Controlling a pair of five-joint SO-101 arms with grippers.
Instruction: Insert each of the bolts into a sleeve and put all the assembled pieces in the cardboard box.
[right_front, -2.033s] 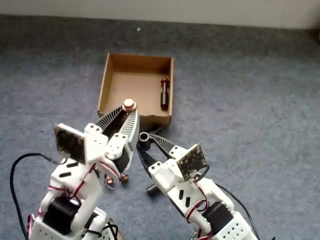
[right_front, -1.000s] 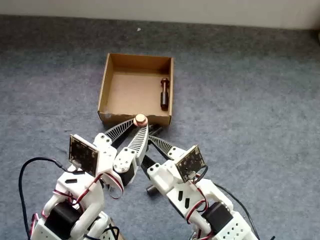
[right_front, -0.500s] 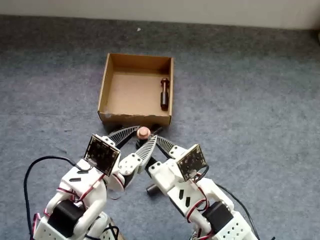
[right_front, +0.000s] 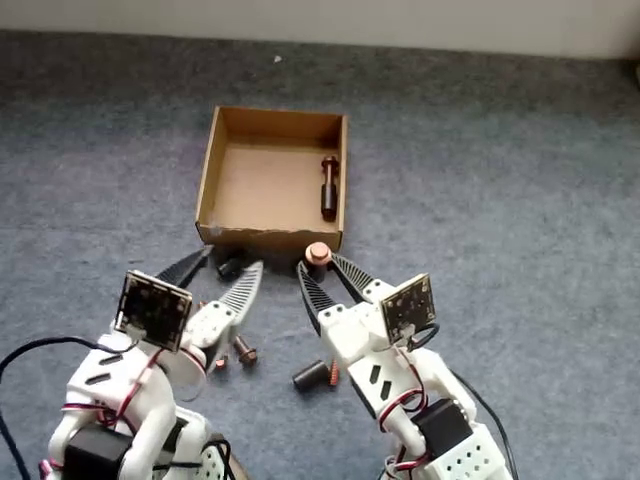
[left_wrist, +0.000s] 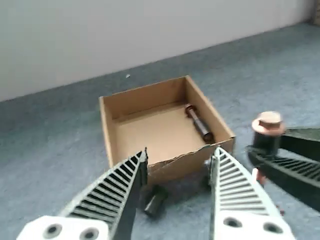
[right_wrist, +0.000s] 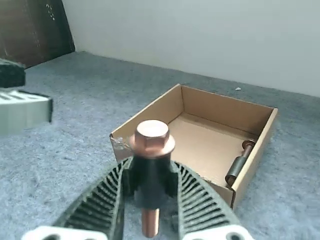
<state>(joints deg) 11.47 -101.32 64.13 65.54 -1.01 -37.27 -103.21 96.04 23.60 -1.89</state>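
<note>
Carpet (right_front: 500, 200) spreads wide around the cardboard box (right_front: 207, 170) on its far side and both flanks, with a pale wall (right_front: 400, 20) running behind it. The crowding is all at the box's near wall. One finished piece (right_front: 329, 187) lies inside the box, along its right wall. The right jaws are clenched on a sleeve (right_wrist: 150, 185) with a bolt (right_front: 318, 253) standing in it, just short of the near wall, toward the box's right corner. The left jaws are spread apart with nothing between them, just short of the near wall by its left corner. A loose sleeve (right_front: 232, 267) lies on the carpet there, just beside the near wall and below the gap between those jaws. The right wrist view shows the bolt's copper head sitting on top of the sleeve and its shank poking out underneath, which the high view hides. The left wrist view shows the loose sleeve (left_wrist: 156, 201) apart from the box wall. The high view alone takes in two loose bolts (right_front: 245, 352) and a second sleeve (right_front: 310, 376), farther from the box, between the arms.
</note>
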